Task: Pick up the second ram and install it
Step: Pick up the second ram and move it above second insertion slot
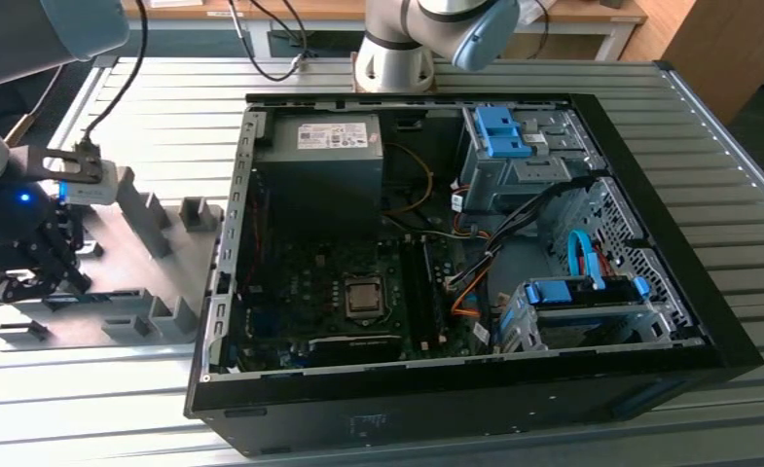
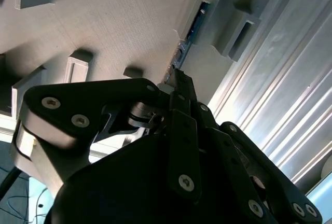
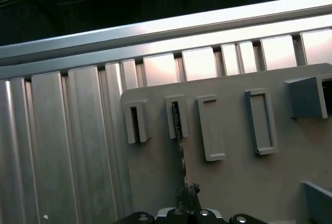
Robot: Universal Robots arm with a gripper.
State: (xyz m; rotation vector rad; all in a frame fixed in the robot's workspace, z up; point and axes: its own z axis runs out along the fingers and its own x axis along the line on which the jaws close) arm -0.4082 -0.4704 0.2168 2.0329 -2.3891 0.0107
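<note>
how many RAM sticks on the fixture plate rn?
1: the second ram stands on edge in a grey holder slot, its end at the pincer. Another may be hidden.

Black gripper (image 2: 179,81); blue-green second ram (image 2: 193,27); ribbed silver table (image 3: 62,146).

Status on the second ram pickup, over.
Tool shut on near end of second ram. Ram seated in grey holder, outside the PC case. No obstruction seen around it.

Grey holder blocks (image 3: 210,128) close beside the hand (image 3: 188,195), bare table slats (image 3: 62,146) beyond.
</note>
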